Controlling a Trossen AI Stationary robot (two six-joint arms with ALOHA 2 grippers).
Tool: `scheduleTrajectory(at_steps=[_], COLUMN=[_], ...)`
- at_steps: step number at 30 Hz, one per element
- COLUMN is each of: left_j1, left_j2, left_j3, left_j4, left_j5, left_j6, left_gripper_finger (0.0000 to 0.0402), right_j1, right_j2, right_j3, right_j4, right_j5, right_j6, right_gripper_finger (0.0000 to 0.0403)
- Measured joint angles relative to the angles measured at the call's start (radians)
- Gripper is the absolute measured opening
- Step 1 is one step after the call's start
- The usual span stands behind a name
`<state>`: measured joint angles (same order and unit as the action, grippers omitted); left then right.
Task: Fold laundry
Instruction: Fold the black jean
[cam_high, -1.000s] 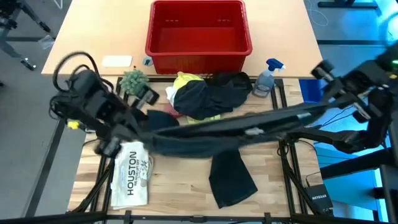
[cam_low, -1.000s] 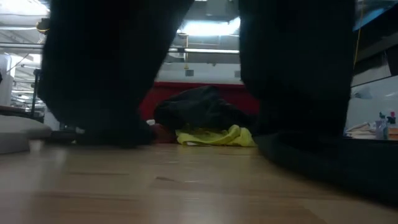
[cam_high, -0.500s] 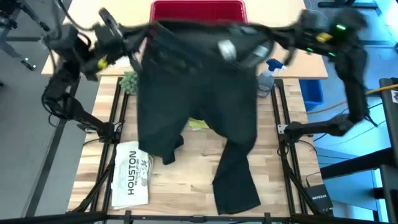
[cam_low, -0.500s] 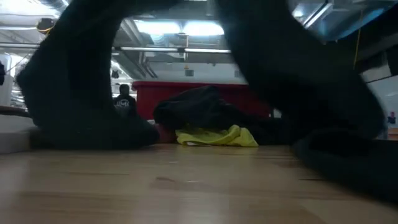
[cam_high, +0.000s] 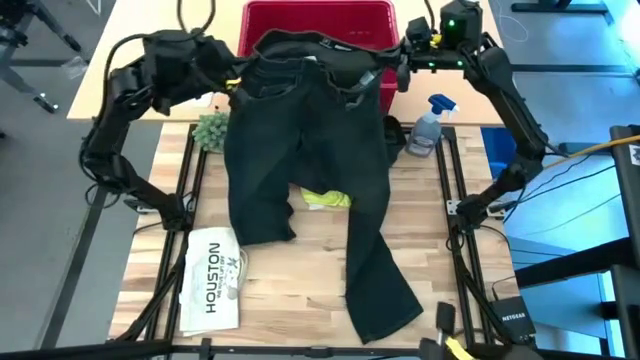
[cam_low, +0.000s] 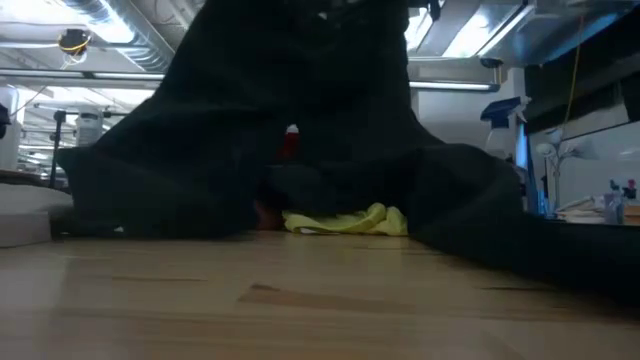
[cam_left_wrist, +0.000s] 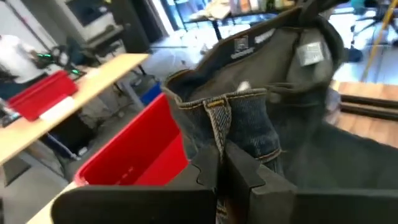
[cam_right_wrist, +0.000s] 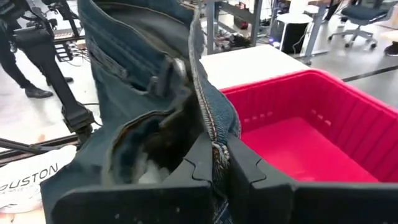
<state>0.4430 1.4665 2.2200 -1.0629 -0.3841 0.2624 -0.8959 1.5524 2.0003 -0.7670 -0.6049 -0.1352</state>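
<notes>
- While 1 s ago the trousers (cam_high: 305, 180) hung as a blurred band strung high over the table (cam_high: 440, 250), they're now held up by the waistband over the basket (cam_high: 385, 20), legs spread down the table.
- 0.5 s ago both arms were blurred w/ motion; now sharp, and the garment hangs flatter.
- Left gripper (cam_high: 232, 75): fingers clamped tight on the waistband's left corner, at the seam.
- Right gripper (cam_high: 392, 62): closed on the waistband's right corner.
- Trousers: dark denim, waist open, label visible inside; one leg ends mid-table, the other reaches the near edge, cuff flared.
- Yellow shirt (cam_high: 328, 199) peeks out between the legs; rest of the pile is mostly covered.
- HOUSTON item (cam_high: 212, 280) lies flat near left, same spot as before.
</notes>
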Motion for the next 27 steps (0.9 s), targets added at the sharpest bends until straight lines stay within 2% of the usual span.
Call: scheduleTrajectory(at_steps=[3, 8, 13, 19, 27], left_j1=[0.052, 0.141, 0.214, 0.282, 0.391], left_j2=[0.017, 0.049, 0.068, 0.097, 0.158], left_j3=[0.0, 0.0, 0.0, 0.0, 0.0], left_j4=[0.016, 0.015, 0.033, 0.062, 0.076], left_j5=[0.072, 0.124, 0.221, 0.263, 0.382], left_j6=[0.01, 0.041, 0.036, 0.055, 0.059], left_gripper_finger=[0.0, 0.0, 0.0, 0.0, 0.0], right_j1=[0.0, -0.001, -0.008, -0.012, -0.085], right_j2=[0.017, 0.041, 0.056, 0.055, 0.113], right_j3=[0.001, 0.001, 0.001, 0.001, 0.002], right_j4=[0.005, 0.017, 0.046, 0.075, 0.082], right_j5=[-0.015, -0.006, 0.011, 0.057, 0.089], right_j6=[0.001, -0.002, -0.012, -0.033, -0.012], right_gripper_finger=[0.0012, 0.0012, 0.0012, 0.0012, 0.0012])
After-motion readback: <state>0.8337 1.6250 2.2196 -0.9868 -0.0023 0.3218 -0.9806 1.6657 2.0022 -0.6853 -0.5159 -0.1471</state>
